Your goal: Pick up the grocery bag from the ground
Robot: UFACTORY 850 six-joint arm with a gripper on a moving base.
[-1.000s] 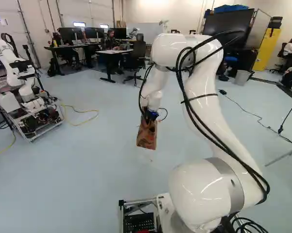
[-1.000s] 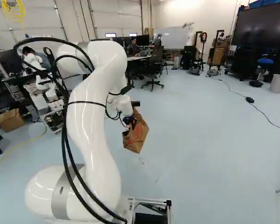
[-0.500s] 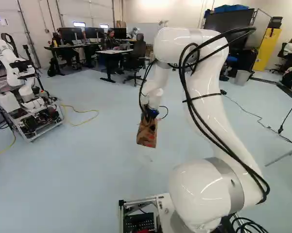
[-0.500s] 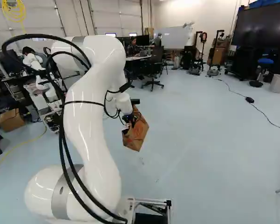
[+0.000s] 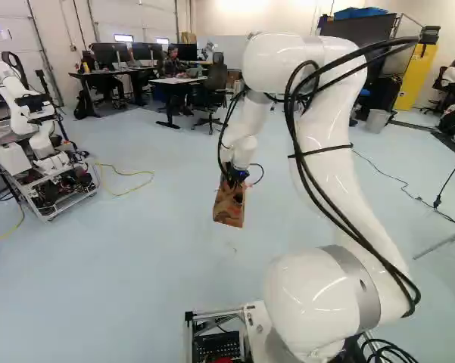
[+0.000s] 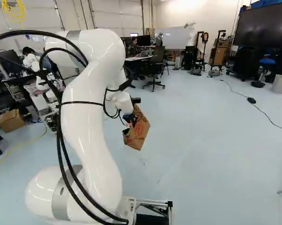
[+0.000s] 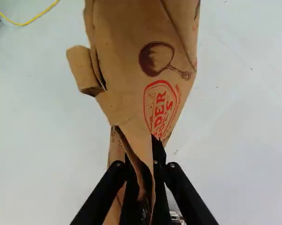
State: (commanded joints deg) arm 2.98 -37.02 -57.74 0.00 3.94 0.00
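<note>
Pale blue floor (image 5: 136, 265) all around, yellow cable (image 5: 152, 178) on it off to one side, another robot (image 5: 36, 121) beyond that. Brown paper grocery bag (image 7: 145, 56) is in my jaws: they're narrow, closed on a creased strip of paper from both sides. In the base views it hangs ahead of my arm (image 6: 91, 140), tilted, and reads as off the floor. So the pick looks basically done; what's left is holding it steady.

Risks: I have folded paper only, so a tear or slow slip is the main one, worse if there's weight inside. Can't see contents. The grip is at one end, so a fast wrist move could swing or twist the bag out. Dropping low too early could snag or crumple the hanging end. I'd keep clamp force up and move slowly.
</note>
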